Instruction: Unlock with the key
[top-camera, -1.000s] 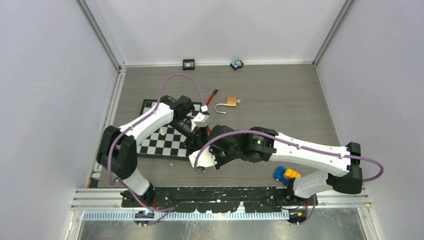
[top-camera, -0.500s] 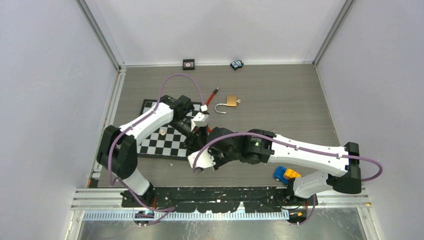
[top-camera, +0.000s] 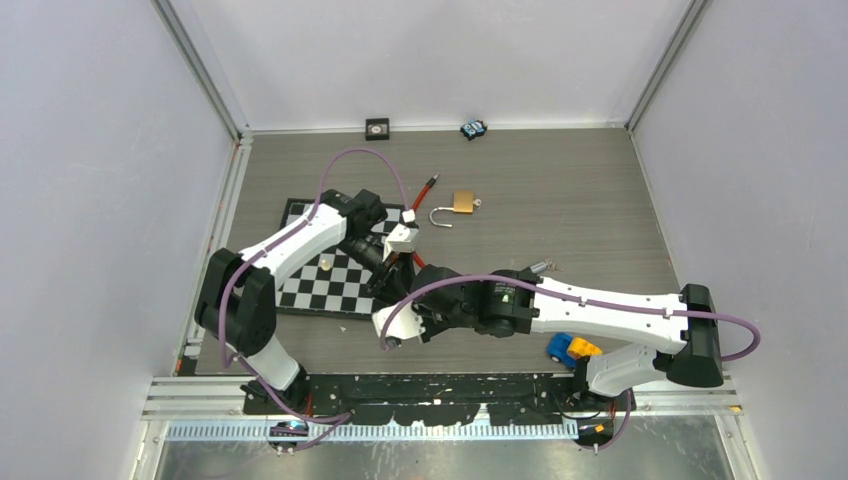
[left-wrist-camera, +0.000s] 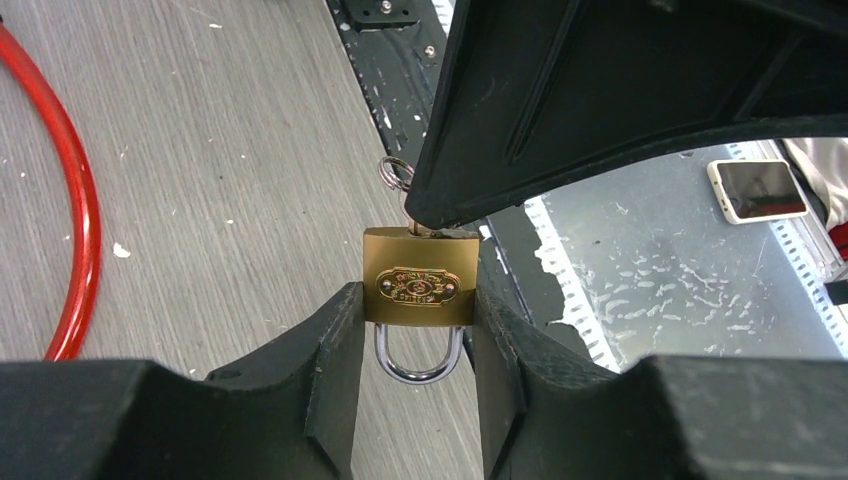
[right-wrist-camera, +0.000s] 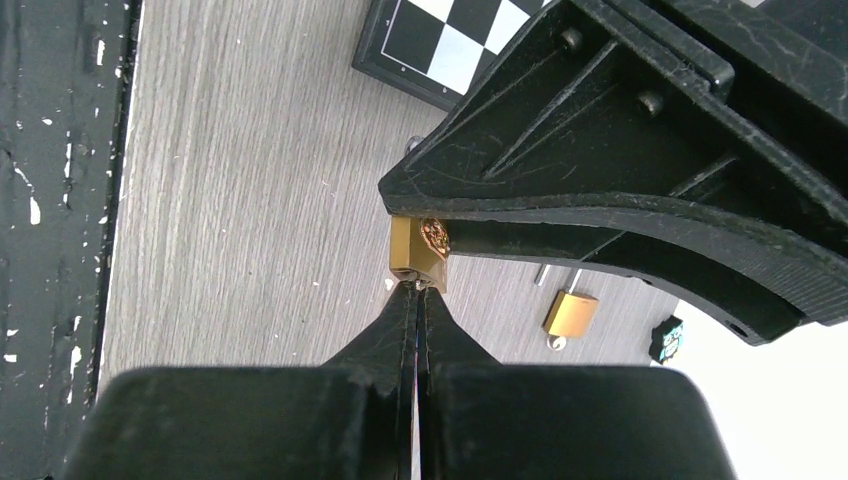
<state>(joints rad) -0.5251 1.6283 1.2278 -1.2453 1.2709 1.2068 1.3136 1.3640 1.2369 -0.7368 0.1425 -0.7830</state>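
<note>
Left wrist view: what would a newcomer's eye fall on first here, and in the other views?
A brass padlock sits clamped in the left hand, its shackle closed and toward the camera. The shut right hand meets its far end, a key ring beside it. In the top view, a second padlock lies open beyond the chessboard.

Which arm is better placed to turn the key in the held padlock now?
Right. The right gripper, shut, touches the keyhole end of the padlock, seemingly pinching the key; the left gripper only clamps its body.
</note>
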